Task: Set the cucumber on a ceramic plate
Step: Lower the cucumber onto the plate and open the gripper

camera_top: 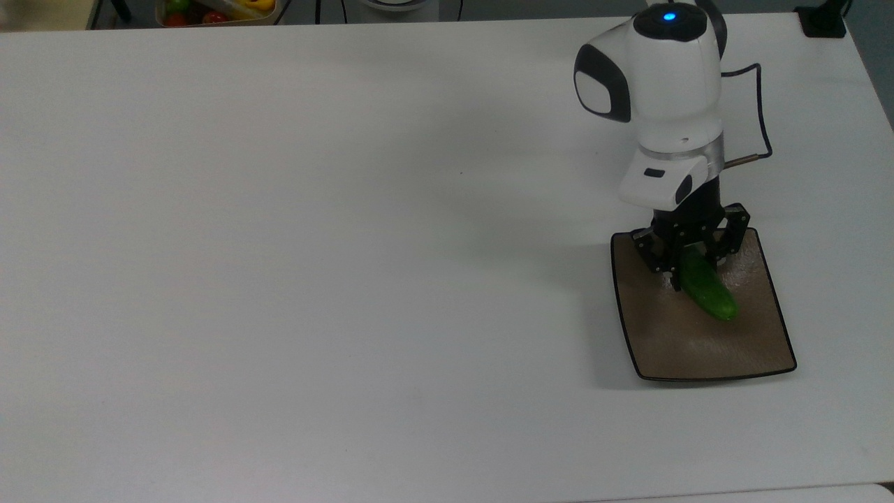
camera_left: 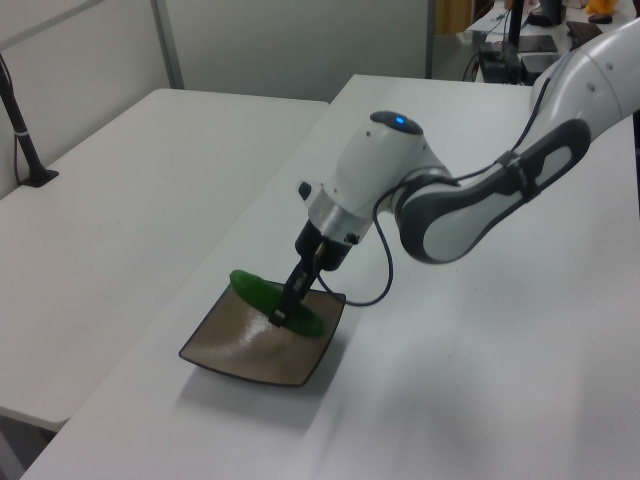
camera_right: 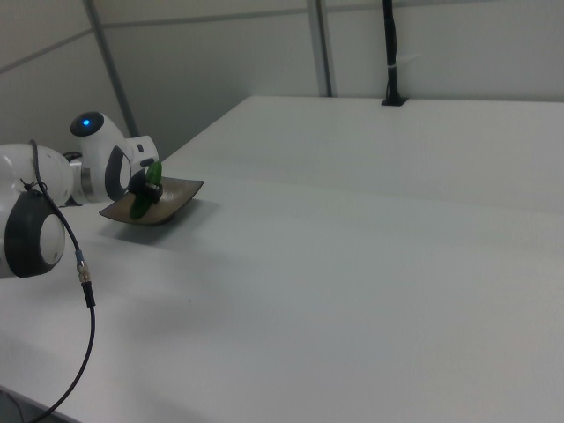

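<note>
On the white table [camera_top: 279,244] we find the ceramic plate [camera_top: 698,349] toward the top view's right. Over it the gripper [camera_top: 688,269] is clamped around the cucumber [camera_top: 709,293], which seems to hang just above the plate rather than resting, as far as we can judge.

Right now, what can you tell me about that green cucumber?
The cucumber is small, dark green, smooth and glossy, with rounded ends. The gripper is shut on it near its middle. It hangs over the ceramic plate, a square brown one with a thin black rim. In the left view it tilts; whether its lower end touches the plate is unclear.
</note>
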Tool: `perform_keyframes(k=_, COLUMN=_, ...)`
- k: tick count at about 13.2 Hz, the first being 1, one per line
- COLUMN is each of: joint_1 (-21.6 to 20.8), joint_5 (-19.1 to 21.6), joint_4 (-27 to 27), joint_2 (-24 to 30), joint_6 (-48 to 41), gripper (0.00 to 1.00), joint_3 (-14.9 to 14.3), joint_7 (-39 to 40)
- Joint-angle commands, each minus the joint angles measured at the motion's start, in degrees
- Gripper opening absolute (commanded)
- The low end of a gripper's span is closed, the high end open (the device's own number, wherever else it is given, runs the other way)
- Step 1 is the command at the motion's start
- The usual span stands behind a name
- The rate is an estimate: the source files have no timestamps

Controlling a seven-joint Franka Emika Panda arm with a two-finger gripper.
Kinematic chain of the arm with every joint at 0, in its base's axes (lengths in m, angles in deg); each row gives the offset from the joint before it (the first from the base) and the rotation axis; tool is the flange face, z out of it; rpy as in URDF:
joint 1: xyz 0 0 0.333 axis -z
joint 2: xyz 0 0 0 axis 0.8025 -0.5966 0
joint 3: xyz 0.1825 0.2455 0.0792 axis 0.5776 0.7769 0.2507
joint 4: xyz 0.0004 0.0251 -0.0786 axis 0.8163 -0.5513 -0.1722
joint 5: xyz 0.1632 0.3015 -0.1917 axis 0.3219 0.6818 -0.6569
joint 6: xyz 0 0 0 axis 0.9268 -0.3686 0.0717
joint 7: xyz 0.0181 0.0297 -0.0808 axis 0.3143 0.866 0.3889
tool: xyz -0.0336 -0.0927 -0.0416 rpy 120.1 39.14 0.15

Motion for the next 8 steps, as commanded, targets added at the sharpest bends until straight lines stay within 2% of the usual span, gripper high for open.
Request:
perform_keyframes(k=1, joint_1=-1.61, joint_5=-1.23, joint_4=1.91, joint_2=-2.72, joint_6=3.06, gripper=0.26, joint_3=-1.37, joint_7=-1.98)
perform_keyframes(k=4, joint_1=-1.61, joint_5=-1.23, joint_4=1.91, joint_2=-2.81, joint_6=3.32, gripper=0.51, joint_3=-1.46, joint_7=-2.16)
perform_keyframes(k=8, joint_1=-1.61, joint_5=-1.23, joint_4=1.91, joint_2=-2.72, joint_6=3.33, gripper=0.76, joint_3=-1.89, joint_7=-2.51)
